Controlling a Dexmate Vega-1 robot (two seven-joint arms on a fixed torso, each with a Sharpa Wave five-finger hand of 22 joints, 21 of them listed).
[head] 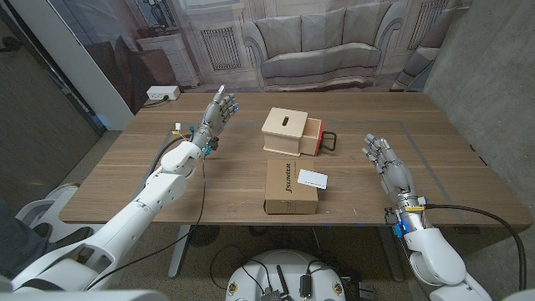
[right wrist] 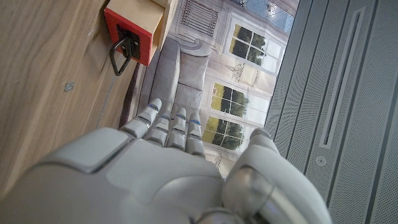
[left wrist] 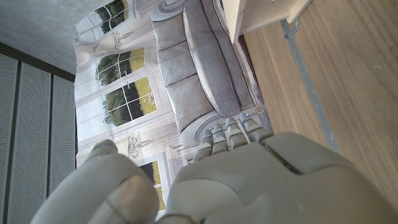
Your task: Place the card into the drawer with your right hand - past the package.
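Your right hand (head: 389,167) is raised over the right side of the wooden surface (head: 468,180), fingers apart and holding nothing. It sits well apart from the card (head: 313,178), with bare wood between them. The card is white and lies on top of the brown cardboard package (head: 291,188), at that package's right-hand edge, close to the corner nearest the drawer. Just behind the package stands the small pale wooden box (head: 284,130), its drawer (head: 312,137) pulled out toward your right side; the drawer has a red front and a black loop handle (head: 329,142). In the right wrist view you see the back of the hand (right wrist: 161,180) with its fingers (right wrist: 168,121) pointing to the right of that red drawer front (right wrist: 127,31). Your left hand (head: 219,113) is lifted over the far left of the surface, fingers spread and empty, a short way left of the box.
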